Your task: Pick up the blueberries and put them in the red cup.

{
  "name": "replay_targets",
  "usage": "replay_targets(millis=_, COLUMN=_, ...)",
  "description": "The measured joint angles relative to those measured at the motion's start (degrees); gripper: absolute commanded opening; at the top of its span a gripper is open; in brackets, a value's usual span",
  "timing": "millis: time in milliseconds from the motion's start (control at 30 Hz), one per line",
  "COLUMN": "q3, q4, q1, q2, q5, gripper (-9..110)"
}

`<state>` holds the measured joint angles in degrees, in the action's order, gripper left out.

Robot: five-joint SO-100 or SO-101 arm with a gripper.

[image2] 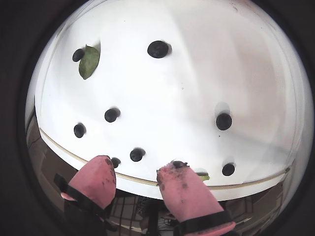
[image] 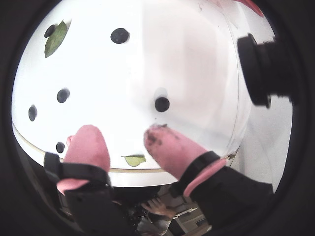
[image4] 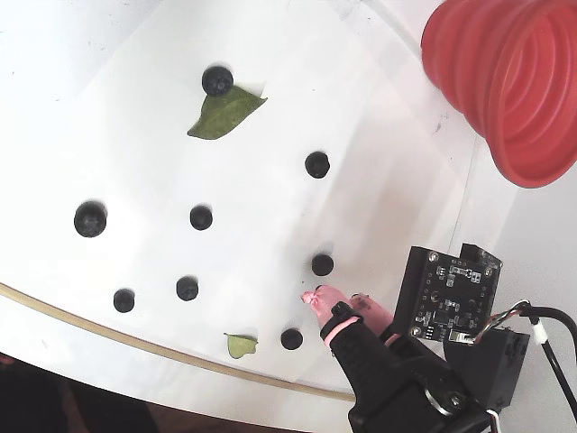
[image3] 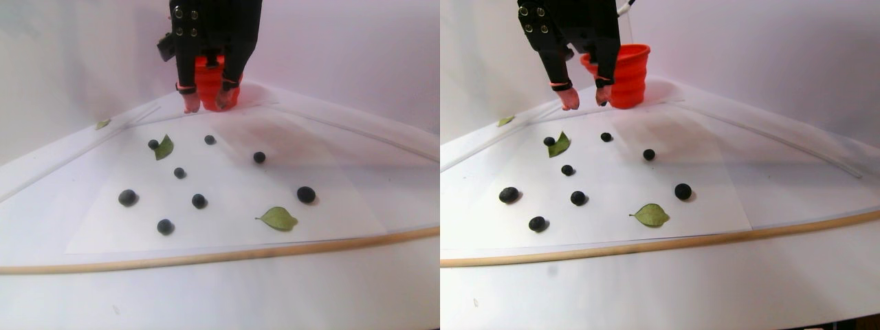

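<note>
In the fixed view we see the blueberries [image4: 202, 217] scattered over the white table [image4: 72, 108], two green leaves [image4: 224, 112] among them. Further right our hand [image4: 335, 301] hovers with its pink fingers [image: 87, 143] spread apart and holding nothing, one berry just beside them. At far right stands the red cup [image4: 514, 77].

Your gripper [image4: 335, 300] hovers just beside one of the blueberries [image4: 322, 264] (red cup [image4: 505, 81] sits well apart).
</note>
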<state>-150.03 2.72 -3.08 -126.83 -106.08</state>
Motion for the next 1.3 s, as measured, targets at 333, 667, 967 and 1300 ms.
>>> replay_targets(millis=333, q3=0.1, q4=-10.0, q1=0.0, q2=9.0, q5=-1.3, gripper=17)
replay_targets(millis=667, q3=1.0, q4=-18.2, q1=0.0, q2=15.7, q5=-0.8, gripper=17)
replay_targets(millis=967, q3=2.9, q4=-24.0, q1=0.0, q2=21.4, q5=1.3, gripper=18)
replay_targets(millis=1300, q3=6.1, q4=-29.7, q1=0.0, q2=28.1, q5=2.2, gripper=20)
